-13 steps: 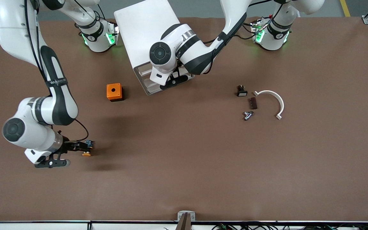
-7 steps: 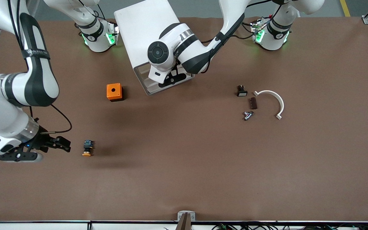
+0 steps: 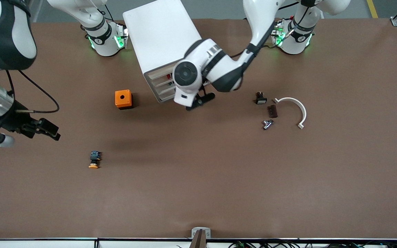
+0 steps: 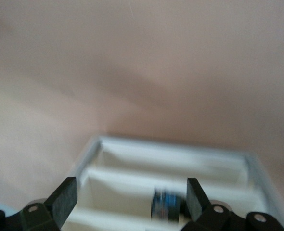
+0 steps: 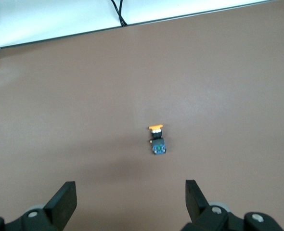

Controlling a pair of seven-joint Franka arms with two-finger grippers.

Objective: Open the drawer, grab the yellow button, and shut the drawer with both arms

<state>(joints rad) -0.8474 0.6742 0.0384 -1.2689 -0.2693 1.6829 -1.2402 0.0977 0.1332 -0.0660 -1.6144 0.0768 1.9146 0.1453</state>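
Observation:
The white cabinet (image 3: 157, 34) stands between the arm bases. Its highest drawer (image 3: 156, 74) sits level with the three lower fronts. My left gripper (image 3: 190, 101) hangs just in front of the drawers, fingers hidden under the wrist in the front view. In the left wrist view it (image 4: 130, 199) is open and empty, facing blurred white drawer fronts (image 4: 171, 163) with a blue-black item (image 4: 165, 204) among them. The button (image 3: 94, 160) lies on the table, orange cap toward the front camera. My right gripper (image 3: 47, 129) is open and empty, raised beside it; the right wrist view shows the button (image 5: 156, 139) past the gripper (image 5: 128, 197).
An orange square box (image 3: 123, 99) stands beside the cabinet toward the right arm's end. Toward the left arm's end lie a small black piece with a white face (image 3: 261, 98), a brown block (image 3: 272, 111), a metal part (image 3: 267, 124) and a white curved bracket (image 3: 295, 108).
My right gripper rose away from the button toward the right arm's end. The pulled-out highest drawer now sits in; my left gripper backed off from the cabinet.

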